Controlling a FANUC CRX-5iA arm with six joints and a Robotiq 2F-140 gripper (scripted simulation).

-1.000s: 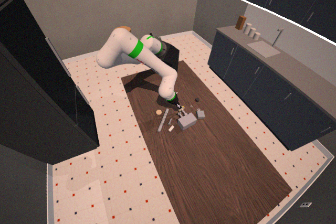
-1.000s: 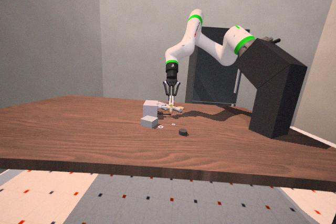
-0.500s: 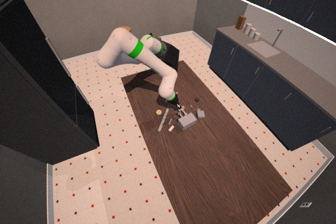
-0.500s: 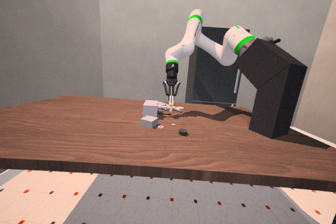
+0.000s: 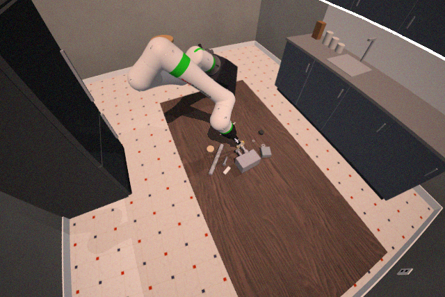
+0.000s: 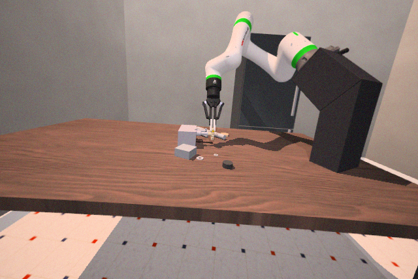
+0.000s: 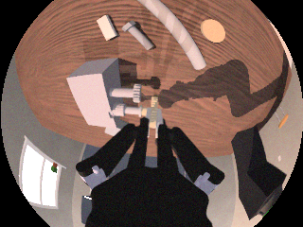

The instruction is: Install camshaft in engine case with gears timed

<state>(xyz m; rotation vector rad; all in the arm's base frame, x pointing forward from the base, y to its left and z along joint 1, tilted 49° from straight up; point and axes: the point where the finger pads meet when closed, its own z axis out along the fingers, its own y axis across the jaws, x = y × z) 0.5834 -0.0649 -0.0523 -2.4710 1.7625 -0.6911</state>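
The grey engine case [image 5: 247,161] [image 6: 186,134] [image 7: 90,97] stands upright on the wooden table [image 5: 272,214] [image 6: 101,168]. A short shaft with the small crank gear [image 7: 134,93] sticks out of its front. My gripper [image 5: 237,145] [image 6: 212,131] [image 7: 153,113] points straight down just in front of the case and is shut on the camshaft [image 7: 129,112], pinching it at its tan big gear. The camshaft lies level, with its shaft end at the case front, just beside the crank gear. I cannot tell how deep the shaft sits, nor read the gear marks.
A small grey block [image 5: 265,151] [image 6: 185,151], a black disc [image 5: 261,131] [image 6: 228,164] and two washers [image 6: 200,158] lie beside the case. A long grey bar [image 5: 215,159] [image 7: 166,21], a bolt [image 7: 140,33], a white block [image 7: 106,26] and a tan disc [image 5: 210,148] [image 7: 212,30] lie on the other side. The black arm pedestal [image 6: 337,107] stands behind.
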